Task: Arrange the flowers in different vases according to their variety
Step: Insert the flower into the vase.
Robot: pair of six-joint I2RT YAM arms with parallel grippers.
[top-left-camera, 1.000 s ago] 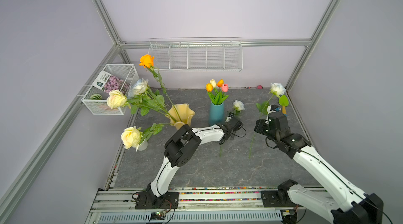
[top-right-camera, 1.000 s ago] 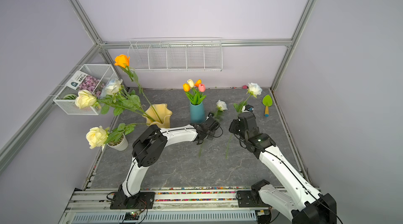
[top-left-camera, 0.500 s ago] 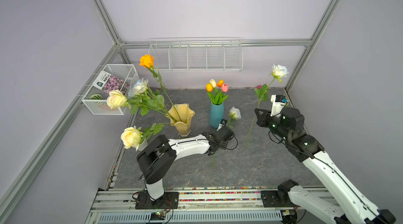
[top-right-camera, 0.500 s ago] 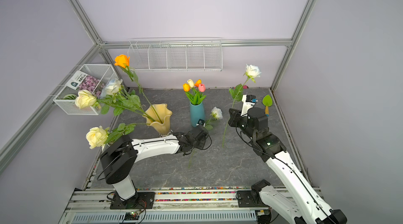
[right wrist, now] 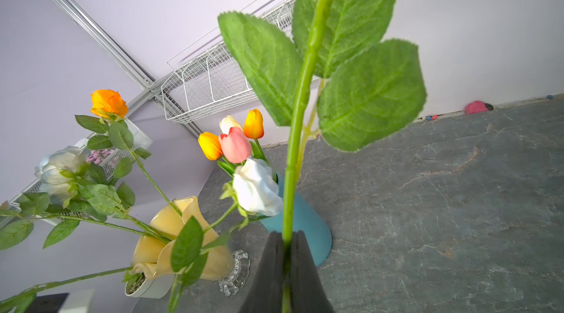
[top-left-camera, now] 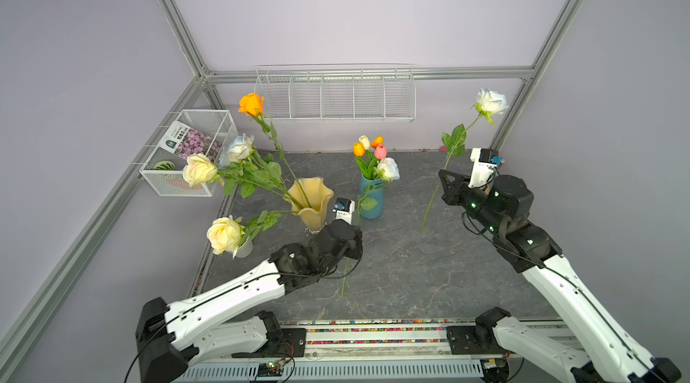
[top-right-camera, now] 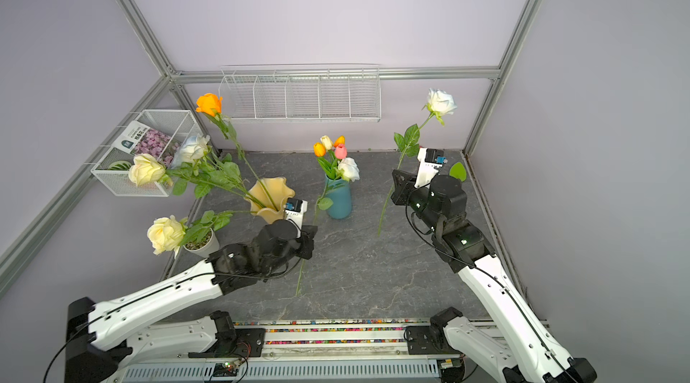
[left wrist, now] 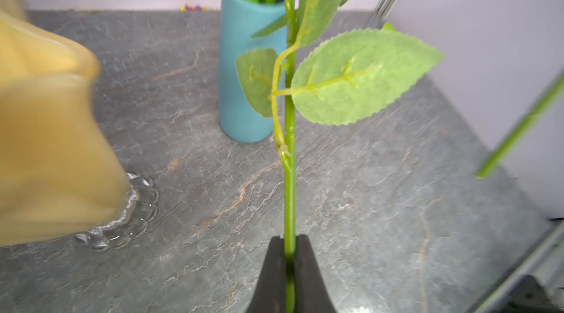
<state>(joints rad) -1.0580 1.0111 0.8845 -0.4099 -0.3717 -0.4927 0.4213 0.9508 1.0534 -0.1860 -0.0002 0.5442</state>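
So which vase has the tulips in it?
The slim teal-blue vase: four tulips stand in it. The wavy amber vase holds only long-stemmed roses.

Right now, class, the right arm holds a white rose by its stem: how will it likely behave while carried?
The white rose is gripped low on its stem by the right end effector, bloom far above, so it will probably sway. Its thin stem curves near the bloom, suggesting springy rather than rigid. Pinched at one narrow spot, it may pivot.
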